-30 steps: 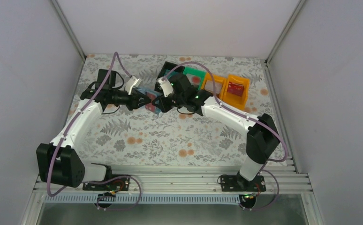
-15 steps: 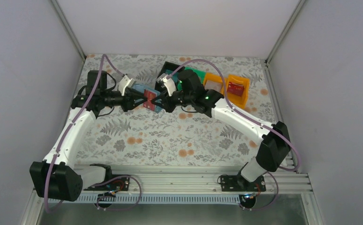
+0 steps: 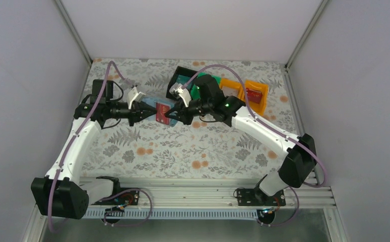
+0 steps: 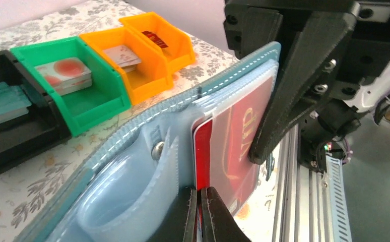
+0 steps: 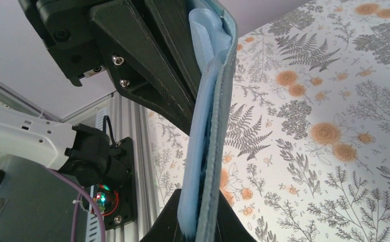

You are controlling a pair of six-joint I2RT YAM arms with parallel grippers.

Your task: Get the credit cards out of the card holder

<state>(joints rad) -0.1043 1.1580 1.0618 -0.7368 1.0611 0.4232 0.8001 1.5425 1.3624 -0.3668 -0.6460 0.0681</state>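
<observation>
Above the floral table (image 3: 183, 146) our right gripper (image 5: 198, 222) clamps the wallet (image 4: 132, 161) upright so our left gripper (image 4: 201, 201), pinched on the red card (image 4: 202, 151), can draw it out.

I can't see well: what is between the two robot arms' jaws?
The blue card holder, with a red card poking from its pocket. The top view shows it between both sets of jaws; the left wrist view shows the card.

walls (image 3: 193, 25): plain white | table (image 3: 183, 146): fern-and-flower cloth | near edge: aluminium rail (image 3: 183, 184) | light: even
</observation>
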